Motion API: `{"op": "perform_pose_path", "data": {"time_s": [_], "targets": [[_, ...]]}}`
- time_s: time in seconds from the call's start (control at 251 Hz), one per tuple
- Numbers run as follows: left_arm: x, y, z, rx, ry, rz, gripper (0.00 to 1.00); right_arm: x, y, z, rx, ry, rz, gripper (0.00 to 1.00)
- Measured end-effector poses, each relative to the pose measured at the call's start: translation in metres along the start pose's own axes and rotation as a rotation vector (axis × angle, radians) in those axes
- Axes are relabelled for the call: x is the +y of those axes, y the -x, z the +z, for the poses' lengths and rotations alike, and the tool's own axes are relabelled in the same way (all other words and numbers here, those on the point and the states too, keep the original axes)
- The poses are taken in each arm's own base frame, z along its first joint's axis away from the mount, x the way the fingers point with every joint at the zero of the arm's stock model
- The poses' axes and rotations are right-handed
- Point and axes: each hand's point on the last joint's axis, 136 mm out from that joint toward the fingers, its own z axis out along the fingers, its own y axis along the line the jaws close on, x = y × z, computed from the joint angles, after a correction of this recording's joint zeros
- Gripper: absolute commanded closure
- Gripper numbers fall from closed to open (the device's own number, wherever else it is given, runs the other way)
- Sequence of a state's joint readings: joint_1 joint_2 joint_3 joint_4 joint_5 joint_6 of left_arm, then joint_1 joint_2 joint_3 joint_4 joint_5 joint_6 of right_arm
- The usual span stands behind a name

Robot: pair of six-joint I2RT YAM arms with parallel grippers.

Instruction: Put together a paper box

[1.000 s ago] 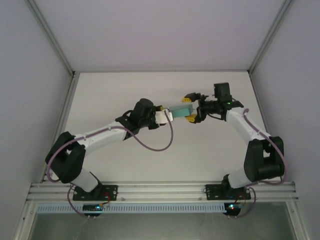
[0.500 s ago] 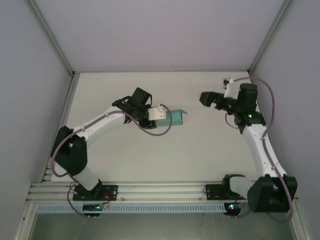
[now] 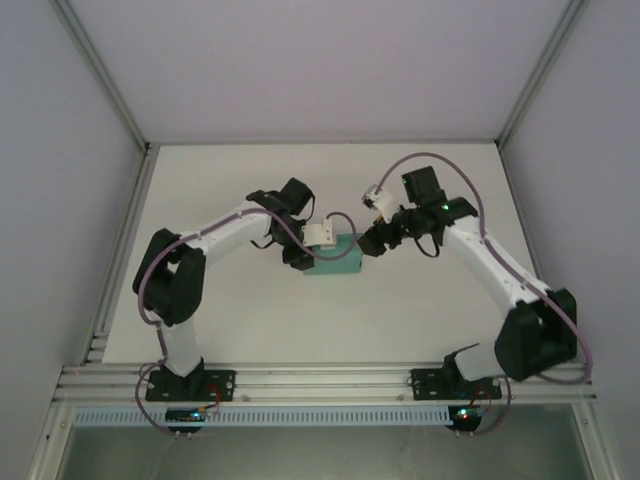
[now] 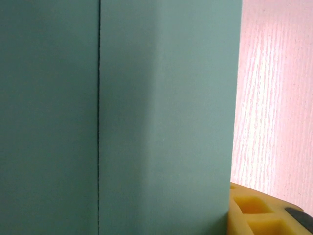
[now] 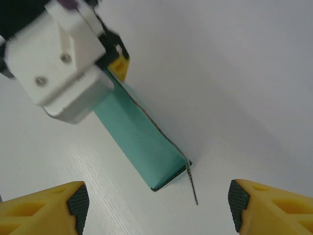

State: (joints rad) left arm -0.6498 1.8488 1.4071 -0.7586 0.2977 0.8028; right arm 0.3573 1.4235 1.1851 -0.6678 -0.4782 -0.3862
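Note:
The paper box point(image 3: 340, 266) is a teal-green opened-up card sleeve lying low over the white table point(image 3: 240, 310) near its middle. My left gripper point(image 3: 320, 243) is shut on the box's left end. In the left wrist view the teal card point(image 4: 161, 112) fills the frame, with one yellow finger point(image 4: 259, 210) at its lower right edge. My right gripper point(image 3: 374, 238) hovers just right of the box, apart from it. In the right wrist view it point(image 5: 156, 208) is open wide over the box's free end point(image 5: 146, 147), where a thin flap edge point(image 5: 191, 183) sticks out.
Grey walls and an aluminium frame point(image 3: 120, 110) enclose the table on three sides. A purple cable point(image 3: 440, 165) loops above the right wrist. Both arm bases point(image 3: 320, 385) sit on the rail at the near edge.
The right gripper let go of the box, swung away to the right, then came back beside it. The left gripper carried the box down and toward the near side.

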Motion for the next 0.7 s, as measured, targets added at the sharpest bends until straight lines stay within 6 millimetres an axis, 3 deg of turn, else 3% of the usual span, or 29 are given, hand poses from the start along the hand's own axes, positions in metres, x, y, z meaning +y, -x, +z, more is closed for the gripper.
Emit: {"op": "perform_pose_path", "data": {"time_s": [0.132,0.383,0.698], "targets": [[0.003,0.003,0.001,-0.004,0.001,-0.006,0.65,-0.006,-0.011,0.024,0.106,0.024,0.003,0.33],[0.003,0.004,0.001,-0.007,-0.001,-0.011,0.67,-0.014,-0.014,0.036,0.172,0.047,-0.011,0.75],[0.003,0.006,0.002,-0.012,-0.008,-0.014,0.68,-0.02,-0.019,0.03,0.228,0.024,-0.037,0.94]]}}
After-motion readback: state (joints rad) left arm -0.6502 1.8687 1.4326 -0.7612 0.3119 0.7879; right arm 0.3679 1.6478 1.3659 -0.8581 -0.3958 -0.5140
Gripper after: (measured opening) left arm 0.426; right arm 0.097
